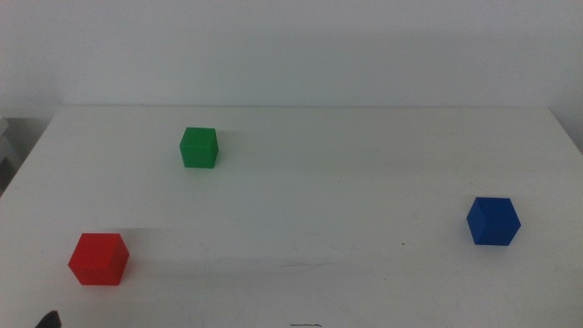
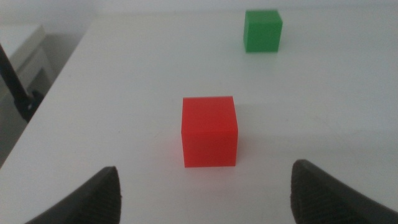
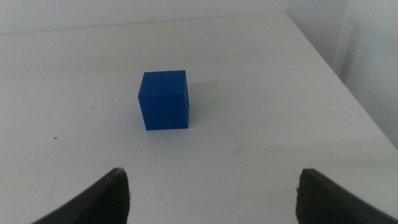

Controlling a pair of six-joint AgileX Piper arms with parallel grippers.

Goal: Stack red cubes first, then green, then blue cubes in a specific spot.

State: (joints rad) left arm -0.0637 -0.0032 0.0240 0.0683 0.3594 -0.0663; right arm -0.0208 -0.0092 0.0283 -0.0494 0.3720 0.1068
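The red cube [image 1: 98, 259] rests on the white table near the front left; it also fills the middle of the left wrist view [image 2: 209, 131]. My left gripper [image 2: 208, 190] stands open just short of it, jaws wide apart and empty. The green cube [image 1: 199, 148] sits farther back on the left, and shows beyond the red one as the green cube [image 2: 262, 30]. At the right, the blue cube [image 1: 493, 220] lies alone. My right gripper [image 3: 214, 196] is open and empty, a short way in front of the blue cube [image 3: 163, 99].
The white table [image 1: 346, 191] ends at a far edge against a pale wall. A dark tip of the left gripper [image 1: 47, 320] peeks in at the bottom edge of the middle view. The table's side edges show in both wrist views.
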